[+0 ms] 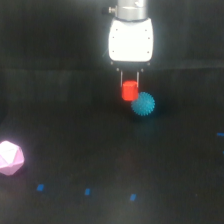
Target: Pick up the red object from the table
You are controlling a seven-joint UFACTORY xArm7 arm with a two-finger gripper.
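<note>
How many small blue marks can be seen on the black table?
5. One lies near the bottom at the exterior view's left, one beside it, one near the bottom centre, and two at the right edge, the lower one only just in view. Others may be outside the frame.

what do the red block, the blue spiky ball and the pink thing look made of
Red object: probably hard plastic, with a uniform saturated colour. Cyan spiky ball: likely soft rubber, with a fuzzy outline of short spikes. Pink polyhedron: looks like plastic or paper, with pale flat facets. Blur leaves all three uncertain.

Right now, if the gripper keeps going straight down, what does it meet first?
The red object: it already sits between the jaws of the gripper. Below that, the table. The cyan spiky ball looks just beside the line, though depth is unclear.
</note>
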